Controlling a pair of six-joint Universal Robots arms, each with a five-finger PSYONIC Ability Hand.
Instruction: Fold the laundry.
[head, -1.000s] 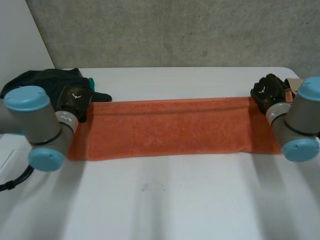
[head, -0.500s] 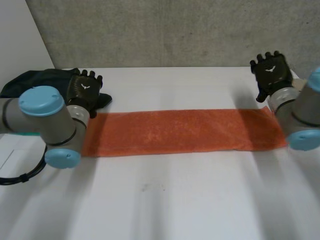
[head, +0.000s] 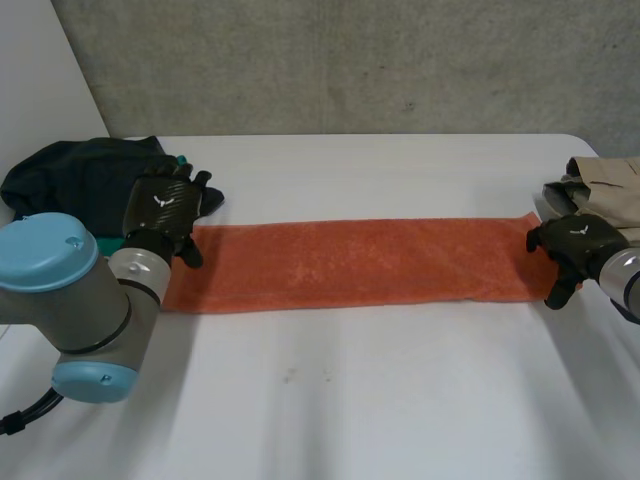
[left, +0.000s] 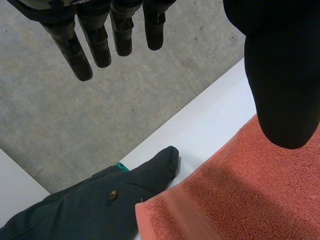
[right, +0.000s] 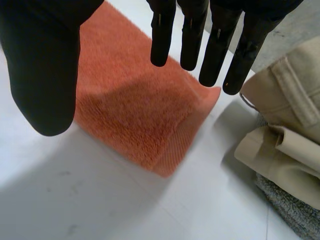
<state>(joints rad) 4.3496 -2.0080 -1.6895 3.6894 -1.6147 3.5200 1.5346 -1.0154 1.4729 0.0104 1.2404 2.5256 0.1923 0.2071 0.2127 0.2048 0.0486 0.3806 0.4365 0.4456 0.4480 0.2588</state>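
Note:
An orange towel (head: 360, 262) lies as a long narrow strip across the middle of the white table (head: 330, 400). My left hand (head: 165, 205) hovers over the strip's left end, open with fingers (left: 95, 45) straight and thumb apart; below it lies the towel's corner (left: 235, 200). My right hand (head: 575, 245) is at the strip's right end, also open. Its fingers (right: 220, 45) and thumb are spread above the towel's end (right: 135, 115), and it holds nothing.
A dark green pile of clothes (head: 80, 175) lies at the back left, one sleeve (left: 95, 205) touching the towel's corner. Folded beige clothes (head: 605, 185) sit at the right edge, over a grey towel (right: 295, 212) close to the orange towel's end.
Both hands let go of the towel's far edge, opened and lifted away. They have now come back down over its two ends. The towel lies just as it did when they lifted away.

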